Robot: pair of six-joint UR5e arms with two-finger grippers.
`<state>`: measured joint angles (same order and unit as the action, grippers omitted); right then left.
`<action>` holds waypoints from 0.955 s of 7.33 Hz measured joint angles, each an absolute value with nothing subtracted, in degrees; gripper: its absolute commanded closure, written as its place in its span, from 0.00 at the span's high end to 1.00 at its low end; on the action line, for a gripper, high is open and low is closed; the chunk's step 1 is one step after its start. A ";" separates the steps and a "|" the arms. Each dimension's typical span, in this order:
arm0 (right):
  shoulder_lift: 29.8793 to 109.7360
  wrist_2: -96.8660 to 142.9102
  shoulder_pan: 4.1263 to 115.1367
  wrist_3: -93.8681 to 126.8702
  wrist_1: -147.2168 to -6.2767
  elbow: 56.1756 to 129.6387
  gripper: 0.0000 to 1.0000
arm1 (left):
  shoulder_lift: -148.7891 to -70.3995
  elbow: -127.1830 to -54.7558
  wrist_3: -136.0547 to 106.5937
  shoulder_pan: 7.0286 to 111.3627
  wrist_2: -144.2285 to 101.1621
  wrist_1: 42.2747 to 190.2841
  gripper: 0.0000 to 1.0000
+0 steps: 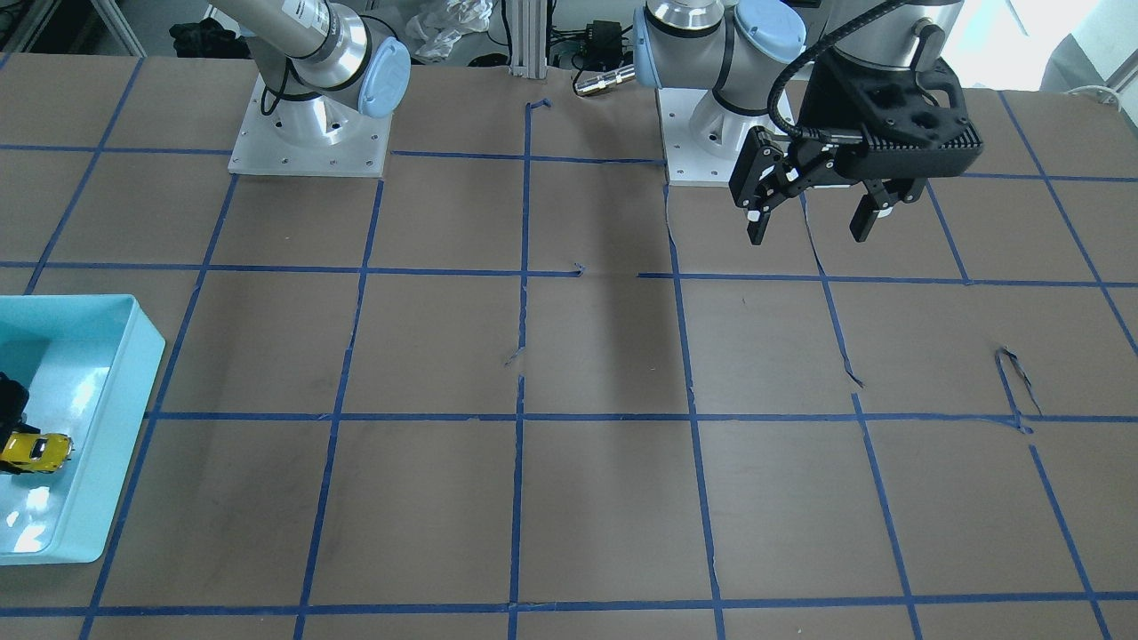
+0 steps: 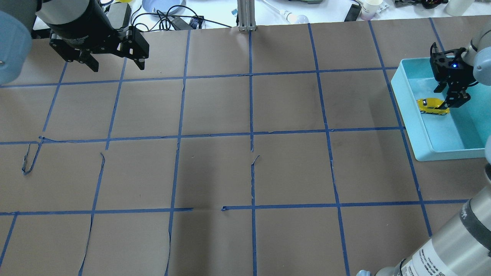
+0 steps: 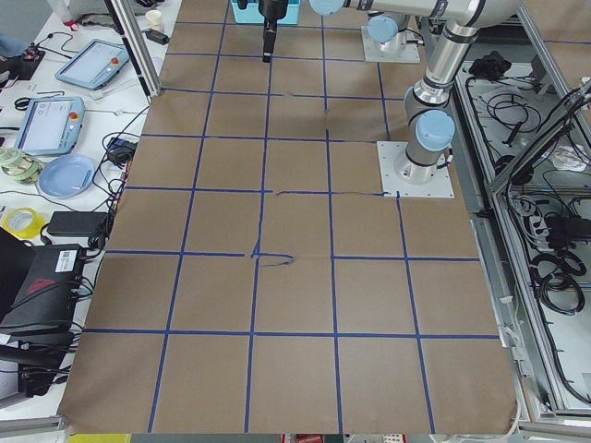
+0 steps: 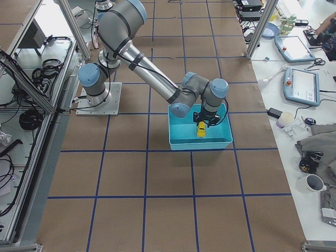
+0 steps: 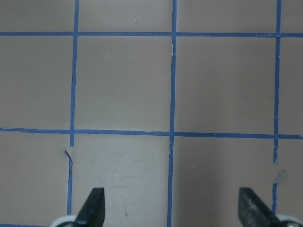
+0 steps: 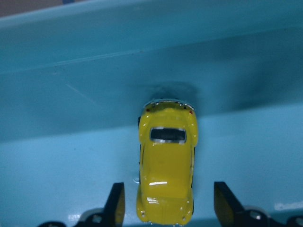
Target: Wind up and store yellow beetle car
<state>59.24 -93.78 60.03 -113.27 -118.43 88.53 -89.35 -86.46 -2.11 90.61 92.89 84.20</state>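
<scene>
yellow beetle car point(image 6: 165, 170): smooth, glossy yellow paint with bright highlights; shiny silvery trim at its 12 o'clock end in the right wrist view
bin point(image 6: 142, 71): smooth turquoise plastic with a soft sheen; a fine scratch on the wall at 10 o'clock from the car
table cover point(image 2: 215, 107): matt brown paper, torn in places
blue tape point(image 2: 251, 115): matt, ragged and lifting in spots
left gripper point(image 1: 807, 233): matt black plastic
right gripper point(image 6: 169, 205): dark fingers, dull finish
arm links point(image 1: 302, 36): silvery metal; joint caps point(image 1: 387, 80) of smooth pale-blue plastic

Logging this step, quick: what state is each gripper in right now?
Left gripper: open, holding nothing.
Right gripper: open, straddling the yellow beetle car in the teal bin, not gripping it.
</scene>
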 measured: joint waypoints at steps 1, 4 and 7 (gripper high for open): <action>61.46 -93.85 60.03 -110.78 -118.02 88.61 0.88 | -89.32 -86.50 -2.21 90.61 92.82 84.20 1.00; 72.34 -93.72 60.36 -91.33 -108.59 88.23 0.98 | -89.30 -86.52 -2.15 90.64 92.78 84.20 1.00; 79.99 -87.61 62.75 -62.42 -96.29 88.34 1.00 | -89.24 -86.51 -1.92 90.70 92.85 84.20 1.00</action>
